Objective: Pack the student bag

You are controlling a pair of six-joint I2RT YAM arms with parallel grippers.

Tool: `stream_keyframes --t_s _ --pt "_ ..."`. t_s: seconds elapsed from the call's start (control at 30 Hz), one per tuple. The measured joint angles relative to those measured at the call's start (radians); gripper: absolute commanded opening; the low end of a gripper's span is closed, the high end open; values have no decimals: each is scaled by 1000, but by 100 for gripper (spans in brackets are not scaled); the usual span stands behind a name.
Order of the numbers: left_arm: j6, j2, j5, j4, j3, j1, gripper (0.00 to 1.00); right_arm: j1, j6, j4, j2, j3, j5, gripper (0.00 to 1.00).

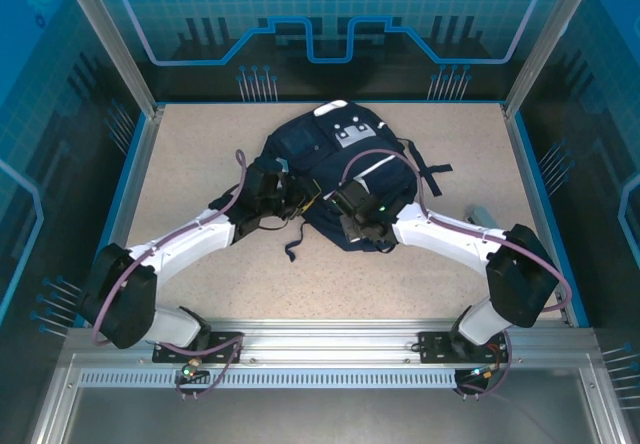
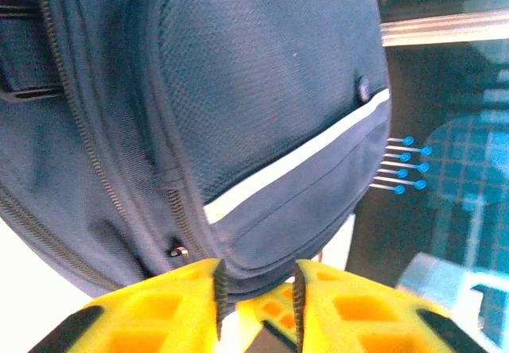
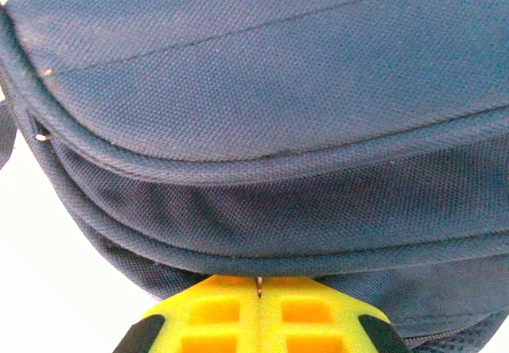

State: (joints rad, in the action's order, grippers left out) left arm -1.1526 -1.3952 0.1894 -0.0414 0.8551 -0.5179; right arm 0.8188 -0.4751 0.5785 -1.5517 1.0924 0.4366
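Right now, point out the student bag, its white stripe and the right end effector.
student bag [image 1: 320,159], top external view, on its navy front panel.
white stripe [image 2: 298,156], left wrist view, midway along the stripe.
right end effector [image 3: 259,280], right wrist view, between its shut yellow fingertips.

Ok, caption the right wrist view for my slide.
Right gripper, fingers closed together, at the lower piped edge of the navy backpack.

student bag [image 1: 330,169]: on table [image 1: 190,174], centre-far | left pincer [image 2: 256,277]: at bag's left side | right pincer [image 3: 258,283]: at bag's near edge
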Motion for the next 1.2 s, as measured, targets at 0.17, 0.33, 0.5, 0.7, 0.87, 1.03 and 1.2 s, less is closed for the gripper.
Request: stream_keyframes --t_s 0.17,0.33,0.5,0.7,0.87,1.03,1.2 --pt "-34 5 16 -71 -106 1 50 -3 60 -15 0 23 -86 0" --pt "-89 -48 56 -196 -166 1 48 -24 58 -50 0 32 -205 0" --pt "-125 -116 74 -299 -178 2 38 -86 -16 -74 0 32 -336 0" --pt "-122 -128 59 -333 -178 5 15 -134 -114 -100 0 32 -451 0" --pt "-97 -124 39 -303 -177 5 0 -122 -117 -63 0 34 -396 0" --pt "-55 -88 14 -250 -175 5 0 -91 -100 6 0 47 -252 0" --pt "-14 -64 -11 -189 -167 13 0 -99 -85 90 0 48 -101 0"
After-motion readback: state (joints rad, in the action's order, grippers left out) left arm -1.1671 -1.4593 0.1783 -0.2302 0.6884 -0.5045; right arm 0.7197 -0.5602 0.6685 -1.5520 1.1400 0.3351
